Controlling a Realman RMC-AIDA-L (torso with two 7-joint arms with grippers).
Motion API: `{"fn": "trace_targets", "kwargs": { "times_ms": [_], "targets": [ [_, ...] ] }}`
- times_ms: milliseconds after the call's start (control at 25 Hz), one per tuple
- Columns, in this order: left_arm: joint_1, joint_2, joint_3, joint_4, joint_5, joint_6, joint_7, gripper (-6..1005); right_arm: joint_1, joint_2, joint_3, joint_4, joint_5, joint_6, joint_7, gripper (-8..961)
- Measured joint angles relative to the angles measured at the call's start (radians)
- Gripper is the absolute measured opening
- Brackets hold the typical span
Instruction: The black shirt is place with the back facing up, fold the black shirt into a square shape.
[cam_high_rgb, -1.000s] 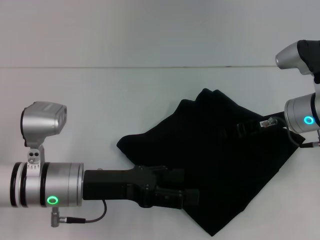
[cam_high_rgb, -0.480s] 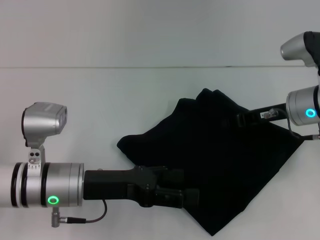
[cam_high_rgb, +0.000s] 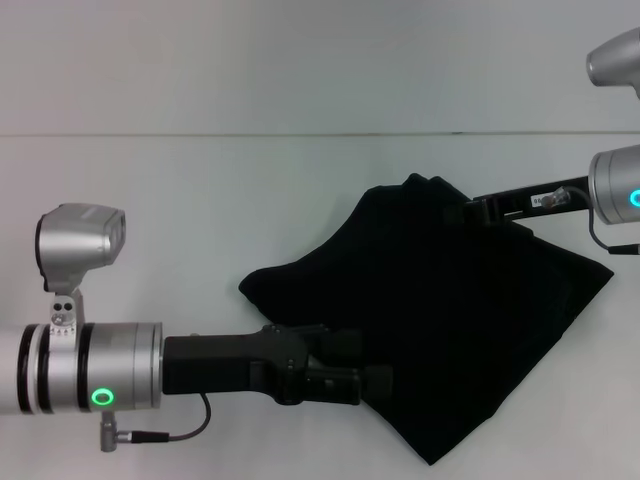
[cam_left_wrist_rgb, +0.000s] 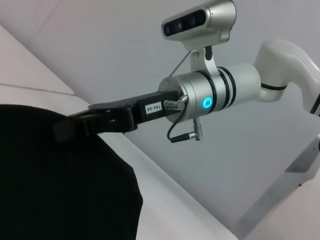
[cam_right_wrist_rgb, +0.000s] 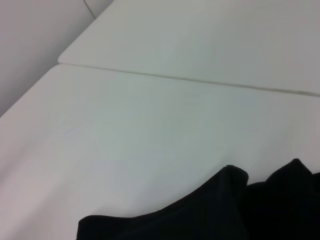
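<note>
Now, your table (cam_high_rgb: 200, 200) fills the head view, and the black shirt (cam_high_rgb: 450, 320) lies across the lower right of the frame as a bunched, roughly diamond-shaped heap, already doubled over itself and far from square.

The left gripper (cam_high_rgb: 375, 382) comes in from the lower left of the frame and sits at the shirt's near-left edge. Black fingers against black cloth are hard to make out, but they are apart, not clamped on fabric. Confirm a grip before you pull.

The right gripper (cam_high_rgb: 480, 210) reaches in from the upper right of the frame to the shirt's far corner, most likely touching the cloth. In the left wrist view its fingers (cam_left_wrist_rgb: 75, 127) run out to the shirt's edge, and you cannot tell how far open or closed they are, though they are most likely clamped on the cloth.

My judgement: 2 grips on opposite corners let you flatten the heap first. Keep the cloth low, draw the corners evenly, and avoid dragging 1 side alone, which would twist the folds further.
</note>
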Motion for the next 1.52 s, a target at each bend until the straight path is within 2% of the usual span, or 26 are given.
{"fn": "trace_targets", "kwargs": {
  "times_ms": [360, 800, 1080, 1320, 1520],
  "targets": [
    [0.002, -0.002, -0.004, -0.001, -0.001, 0.000, -0.001, 937, -0.009, 0.009, -0.013, 0.023, -0.009, 0.004, 0.005, 113],
    [-0.004, -0.004, -0.004, -0.004, 0.000, -0.031, -0.030, 933, -0.018, 0.005, -0.014, 0.086, -0.018, 0.047, 0.006, 152],
    [-0.005, -0.006, -0.002, -0.004, -0.001, -0.039, -0.042, 930, -0.012, 0.016, -0.021, 0.095, -0.061, 0.077, 0.006, 177],
    [-0.006, -0.008, -0.003, -0.004, -0.001, -0.047, -0.053, 928, -0.009, 0.018, -0.023, 0.094, -0.063, 0.093, 0.005, 419],
    [-0.009, -0.008, -0.001, -0.013, -0.001, -0.052, -0.053, 926, -0.008, 0.017, -0.023, 0.088, -0.064, 0.105, 0.003, 535]
  ]
}}
